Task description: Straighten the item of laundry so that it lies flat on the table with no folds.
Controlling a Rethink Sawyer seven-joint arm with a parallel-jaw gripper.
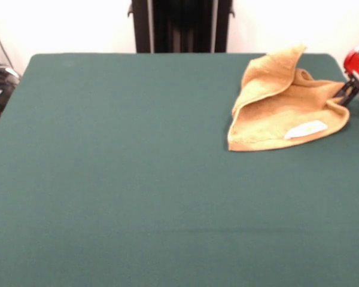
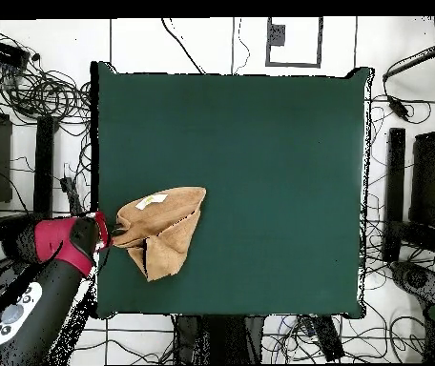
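One corner of the orange-tan towel (image 1: 287, 107) is pinched between the closed tips of the gripper (image 1: 346, 94) at the side edge of the green table (image 1: 137, 197), apparently so the cloth can be drawn out. Beyond the tips, the towel is seen folded over itself, white label (image 1: 306, 129) uppermost, one flap raised.

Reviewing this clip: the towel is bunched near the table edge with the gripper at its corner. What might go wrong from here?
1. The towel lies folded close to the table edge, beside the gripper; pulling outward may drag it off the table.
2. One flap stands up and overlaps the rest, so a single pull from this corner might slide the whole bundle and leave the fold in.
3. The gripper's hold looks to be on the very corner, which could slip.
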